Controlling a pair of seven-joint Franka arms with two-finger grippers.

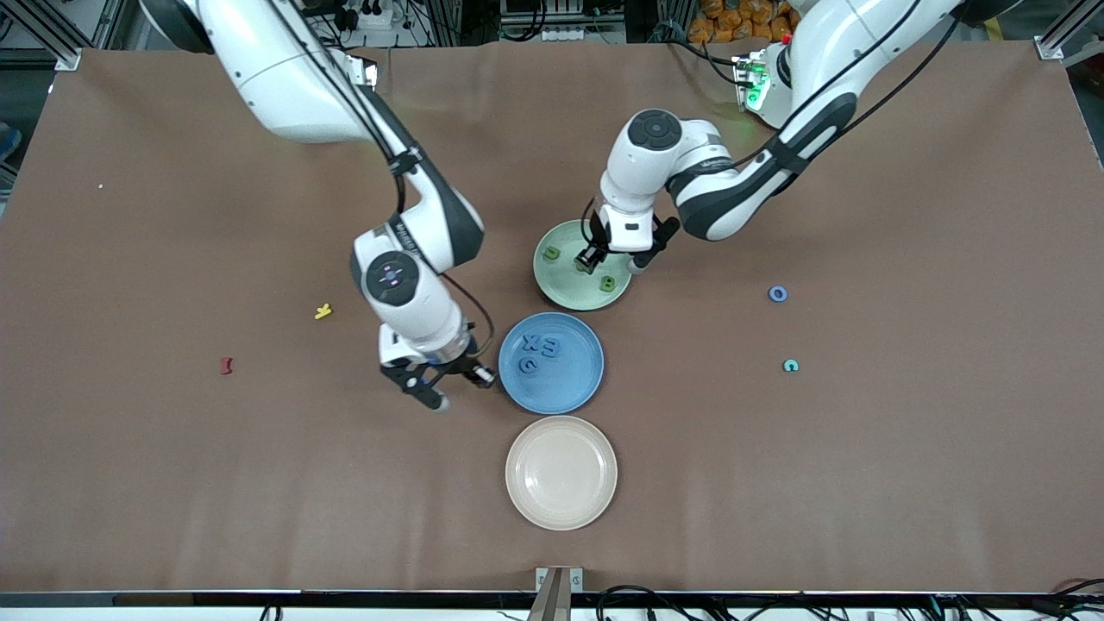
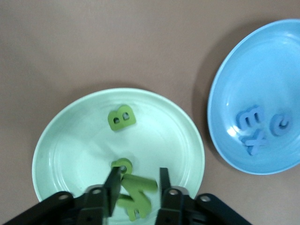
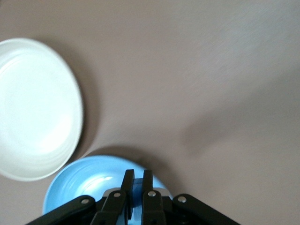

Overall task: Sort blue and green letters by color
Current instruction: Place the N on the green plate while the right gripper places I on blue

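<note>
My left gripper point(image 1: 616, 260) hangs open over the green plate point(image 1: 561, 285). In the left wrist view an olive N point(image 2: 138, 193) sits between its spread fingers point(image 2: 112, 183), on or just above the plate point(image 2: 70, 140). A green P point(image 2: 123, 164) lies beside it, and a green B point(image 2: 122, 118) farther in. The B point(image 1: 607, 283) and a green u point(image 1: 552, 254) show from the front. Blue E point(image 1: 532, 344), x point(image 1: 549, 348) and G point(image 1: 530, 366) lie in the blue plate point(image 1: 578, 388). A blue o point(image 1: 778, 294) lies on the table. My right gripper point(image 1: 448, 388) is shut beside the blue plate.
A cream plate point(image 1: 561, 500) sits nearer the front camera than the blue plate. A teal letter point(image 1: 790, 366) lies near the blue o. A yellow letter point(image 1: 323, 311) and a dark red letter point(image 1: 226, 366) lie toward the right arm's end.
</note>
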